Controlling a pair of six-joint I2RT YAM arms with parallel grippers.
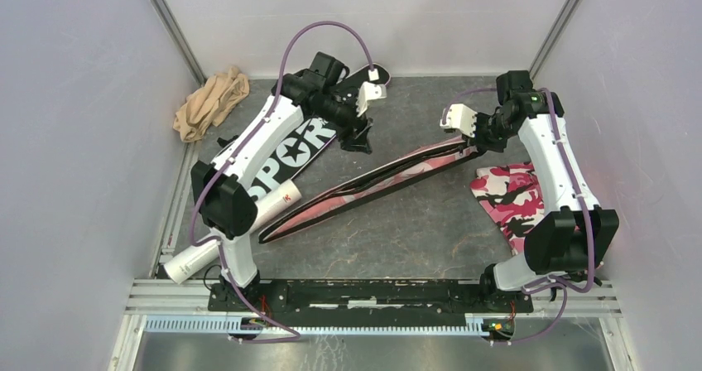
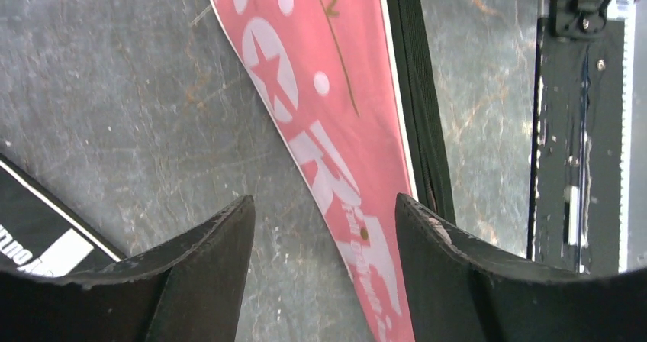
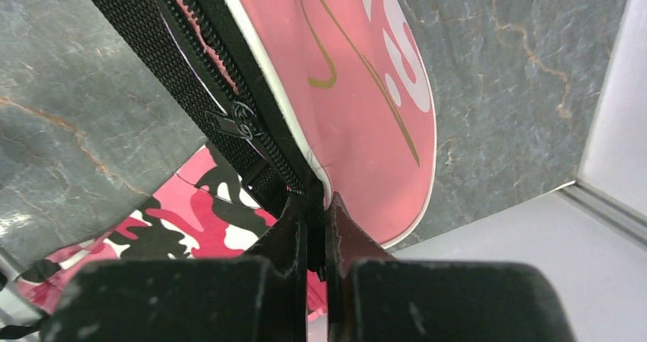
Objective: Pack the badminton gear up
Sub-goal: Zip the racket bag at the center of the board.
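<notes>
My left pincer hangs spread wide over the grey table, and nothing sits between its two dark fingers. In my left wrist view the pincer frames a stretch of the pink bag, whose white lettering and black zip band run from 12 o'clock down to 6 o'clock between the tips. The tips do not touch it. My right pincer is pressed together on that same pink bag. Up close, the pincer nips the bag's black edge just below the zip pull, with the pink face rising toward 12 o'clock. Seen from above, with my bases at 6 o'clock, the pink bag stretches across the middle of the table, one end toward 7 o'clock and the pinched end toward 2 o'clock. The black bag, lettered in white, lies at about 10 o'clock, partly under my left arm; its corner shows at 8 o'clock in the left wrist view. The white tube lies slantwise at 8 o'clock, also crossed by that arm. A beige cloth is bunched in the 11 o'clock corner. A camouflage cloth lies at 3 o'clock beside my right arm and shows under the pinched bag.
</notes>
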